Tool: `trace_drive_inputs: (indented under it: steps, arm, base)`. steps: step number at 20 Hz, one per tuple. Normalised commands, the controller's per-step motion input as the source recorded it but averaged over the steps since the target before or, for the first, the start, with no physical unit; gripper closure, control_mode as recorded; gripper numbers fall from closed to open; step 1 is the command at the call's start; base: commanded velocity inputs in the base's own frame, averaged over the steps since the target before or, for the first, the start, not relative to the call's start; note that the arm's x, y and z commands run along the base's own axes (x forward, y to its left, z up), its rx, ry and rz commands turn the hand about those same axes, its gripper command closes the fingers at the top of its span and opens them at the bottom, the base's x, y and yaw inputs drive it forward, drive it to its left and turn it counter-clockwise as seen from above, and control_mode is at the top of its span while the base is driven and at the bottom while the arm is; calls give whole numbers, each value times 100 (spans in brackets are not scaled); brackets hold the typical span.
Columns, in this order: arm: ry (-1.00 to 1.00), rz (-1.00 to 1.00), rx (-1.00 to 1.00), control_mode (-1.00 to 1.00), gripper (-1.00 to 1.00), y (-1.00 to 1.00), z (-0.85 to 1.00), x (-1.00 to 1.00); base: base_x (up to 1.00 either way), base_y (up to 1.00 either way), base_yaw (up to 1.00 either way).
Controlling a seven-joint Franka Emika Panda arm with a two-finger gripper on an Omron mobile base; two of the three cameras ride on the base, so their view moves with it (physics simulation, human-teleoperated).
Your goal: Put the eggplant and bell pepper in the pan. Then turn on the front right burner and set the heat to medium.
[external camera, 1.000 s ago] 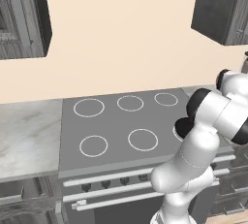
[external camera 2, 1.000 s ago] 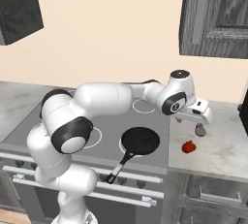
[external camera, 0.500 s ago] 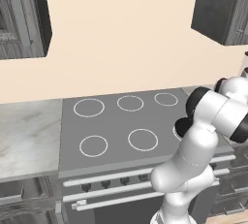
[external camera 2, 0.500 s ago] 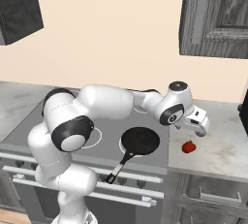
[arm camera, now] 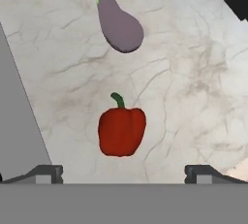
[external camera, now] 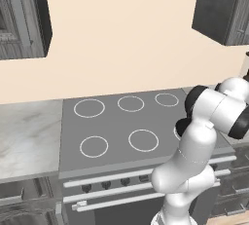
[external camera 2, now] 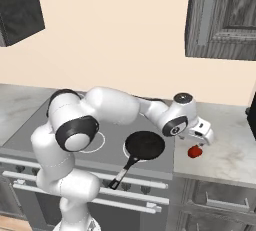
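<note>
The gripper (arm camera: 124,172) hangs wide open and empty over the counter (arm camera: 193,87), the pepper (arm camera: 121,131) just ahead of its fingertips, the eggplant (arm camera: 120,24) farther ahead.

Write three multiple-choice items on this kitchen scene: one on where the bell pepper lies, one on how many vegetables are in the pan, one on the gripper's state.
1. The bell pepper lies:
A. in the pan
B. on the marble counter
C. on a burner

2. Vegetables in the pan:
A. none
B. one
C. two

3. The gripper is:
A. shut on the eggplant
B. shut on nothing
C. open

Answers: 1 B, it rests on the marble counter beside the eggplant. 2 A, the pan's inside is bare black. 3 C, the fingertips stand wide apart with the pepper ahead of them, untouched.
</note>
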Motion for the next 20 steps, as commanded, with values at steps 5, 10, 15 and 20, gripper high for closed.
trace_drive_inputs:
  steps: [5,10,15,20]
  arm:
    - [0,-1,8,-100,-100,-3,-11,0]
    - [0,-2,8,-100,-100,-2,-13,0]
    - [0,-2,4,-100,-100,0,-22,1]
    - [0,-2,0,-100,-100,-5,-33,16]
  base:
    - [0,0,0]
    - [0,0,0]
    - [0,0,0]
    - [0,0,0]
